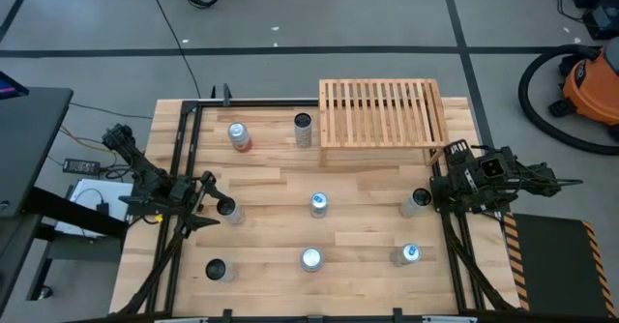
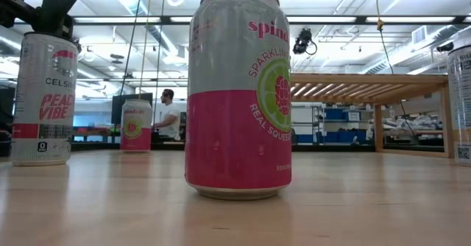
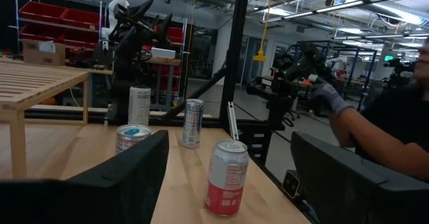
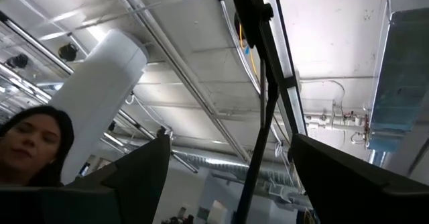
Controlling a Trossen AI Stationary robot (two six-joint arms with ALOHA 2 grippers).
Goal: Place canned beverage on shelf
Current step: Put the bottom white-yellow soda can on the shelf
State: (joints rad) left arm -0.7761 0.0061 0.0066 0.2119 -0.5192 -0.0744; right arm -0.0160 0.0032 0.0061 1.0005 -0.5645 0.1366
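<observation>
Several beverage cans stand upright on the wooden table (image 1: pixel 280 178); a pink and silver one (image 2: pixel 237 91) fills the low view. The shelf (image 1: pixel 382 120), a light-wood slatted rack, rests on its legs at the far right and carries nothing; it also shows as shelf (image 2: pixel 368 84) and shelf (image 3: pixel 33 83). My left gripper (image 1: pixel 207 203) hangs open at the table's left edge, next to a can (image 1: pixel 227 210). In its wrist view a silver and red can (image 3: pixel 226 177) stands ahead of the open fingers, untouched. My right gripper (image 1: pixel 464 181) is open at the right edge, tilted upward, near a can (image 1: pixel 416 201).
Black frame rails (image 1: pixel 184 149) run along the table's left side and right side (image 1: pixel 455 255). An orange vacuum (image 1: pixel 590 81) stands on the floor beyond the far right corner. A person (image 3: pixel 389 117) sits past the table's near edge; another person (image 2: pixel 169 113) shows far behind.
</observation>
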